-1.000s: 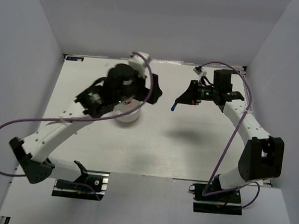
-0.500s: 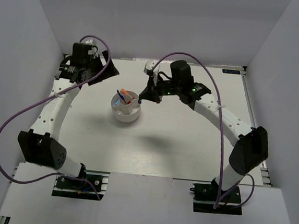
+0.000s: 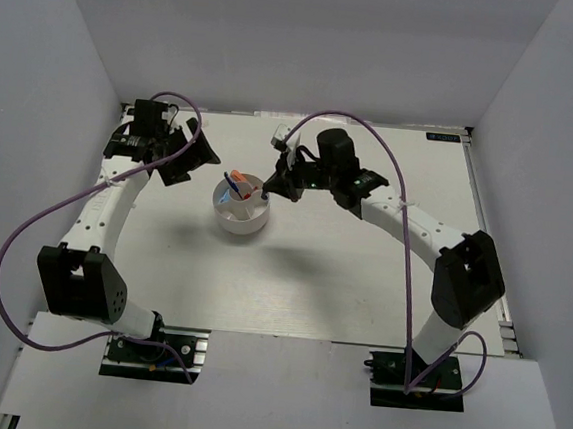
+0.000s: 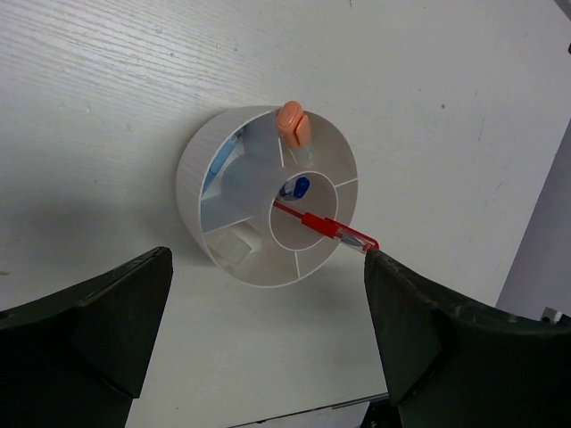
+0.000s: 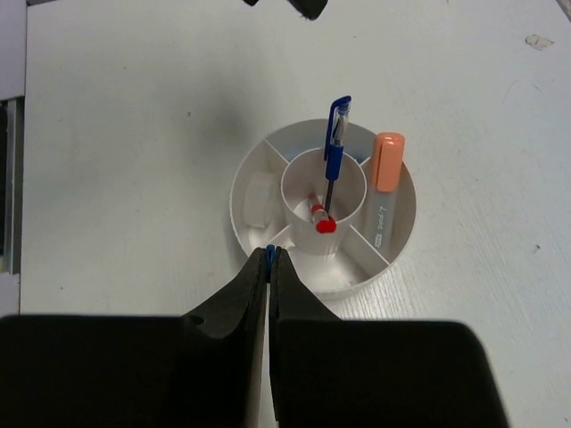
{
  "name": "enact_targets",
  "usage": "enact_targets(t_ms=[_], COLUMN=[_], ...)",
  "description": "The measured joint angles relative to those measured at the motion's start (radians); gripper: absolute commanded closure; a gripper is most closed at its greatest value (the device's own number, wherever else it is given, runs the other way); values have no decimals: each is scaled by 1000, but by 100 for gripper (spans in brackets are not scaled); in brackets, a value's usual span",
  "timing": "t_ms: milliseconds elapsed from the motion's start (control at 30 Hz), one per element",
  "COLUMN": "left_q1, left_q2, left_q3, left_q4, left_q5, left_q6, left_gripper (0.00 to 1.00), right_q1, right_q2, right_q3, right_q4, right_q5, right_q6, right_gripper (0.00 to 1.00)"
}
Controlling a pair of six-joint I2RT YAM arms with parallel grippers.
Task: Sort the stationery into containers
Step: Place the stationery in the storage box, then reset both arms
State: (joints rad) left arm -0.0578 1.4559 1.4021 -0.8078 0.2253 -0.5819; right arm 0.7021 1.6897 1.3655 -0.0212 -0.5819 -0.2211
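Right gripper (image 5: pixel 268 259): you are holding it shut, something thin and blue gripped.
Left gripper (image 4: pixel 266 267): hanging wide open, empty, farther off.
Round white plastic divided tub (image 5: pixel 235 203): sitting just ahead of your right jaws, thin blue pen (image 5: pixel 335 152) leaning inside.

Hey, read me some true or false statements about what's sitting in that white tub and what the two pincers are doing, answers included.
1. The red pen stands in the centre compartment of the tub. True.
2. The blue pen lies outside the tub. False: it is in the centre compartment with the red pen.
3. The left pincer is open. True.
4. The right pincer grips the orange-capped piece. False: that piece sits in an outer compartment, and the right pincer is shut, apart from it.
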Motion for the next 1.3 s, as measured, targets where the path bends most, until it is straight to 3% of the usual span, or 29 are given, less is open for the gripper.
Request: enact_targets(t_ms=[367, 800, 867, 1000, 1167, 1200, 1300], left_q1=[3, 5, 8, 11, 11, 11, 12], left_q2=[3, 3, 4, 14, 19, 21, 32], left_q3=[-6, -27, -34, -35, -35, -35, -34], left_q4=[8, 16, 17, 15, 15, 15, 10], left_q5=[2, 45, 49, 50, 55, 56, 57], left_q6=[2, 32, 33, 39, 64, 72, 105], left_gripper=[2, 2, 2, 2, 2, 2, 2], right_q1=[13, 14, 14, 14, 14, 14, 14], right_q2=[153, 197, 209, 225, 221, 217, 190], right_q3=[2, 2, 2, 2, 2, 2, 4], right_q4=[103, 151, 156, 156, 150, 148, 127], right_q5=[35, 35, 35, 36, 33, 33, 33], right_q6=[92, 81, 79, 76, 83, 85, 95], right_gripper=[100, 99, 92, 63, 50, 42, 39])
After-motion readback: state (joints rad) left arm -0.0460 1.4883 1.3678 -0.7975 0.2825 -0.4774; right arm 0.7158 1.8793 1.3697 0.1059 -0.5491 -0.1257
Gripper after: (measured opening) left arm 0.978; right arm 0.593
